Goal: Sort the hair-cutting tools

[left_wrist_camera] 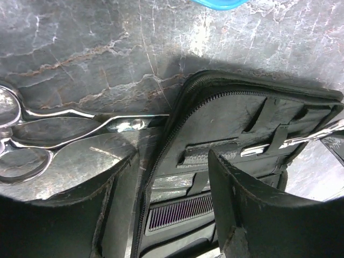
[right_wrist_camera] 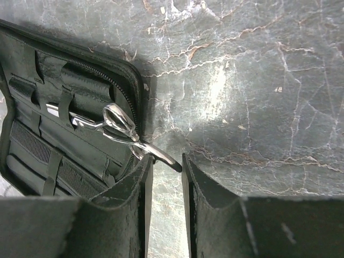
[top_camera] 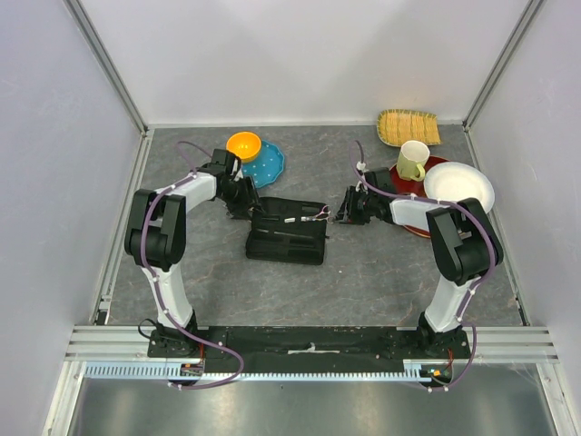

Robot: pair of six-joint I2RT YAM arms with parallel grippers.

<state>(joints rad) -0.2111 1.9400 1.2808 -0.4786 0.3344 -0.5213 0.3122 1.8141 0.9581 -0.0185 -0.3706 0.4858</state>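
Note:
The black zip case [top_camera: 286, 234] lies open mid-table. One silver pair of scissors [left_wrist_camera: 37, 134] lies on the table left of the case [left_wrist_camera: 242, 107], its blades pointing at the zip edge. My left gripper [left_wrist_camera: 172, 172] is open and empty over that edge, above a black comb [left_wrist_camera: 177, 212] strapped in the case. The second pair of scissors [right_wrist_camera: 115, 124] sits under the case straps [right_wrist_camera: 64, 102], with its handle tail past the case edge. My right gripper [right_wrist_camera: 166, 164] is closed narrowly on that tail. Comb teeth [right_wrist_camera: 75, 180] show in the case.
An orange bowl [top_camera: 243, 145] and a blue plate [top_camera: 268, 165] stand behind the left gripper [top_camera: 254, 211]. A woven tray [top_camera: 408, 127], a pale mug [top_camera: 413, 161] on a red plate [top_camera: 438, 163] and a white bowl [top_camera: 458, 184] stand at the back right, by the right gripper [top_camera: 348, 207].

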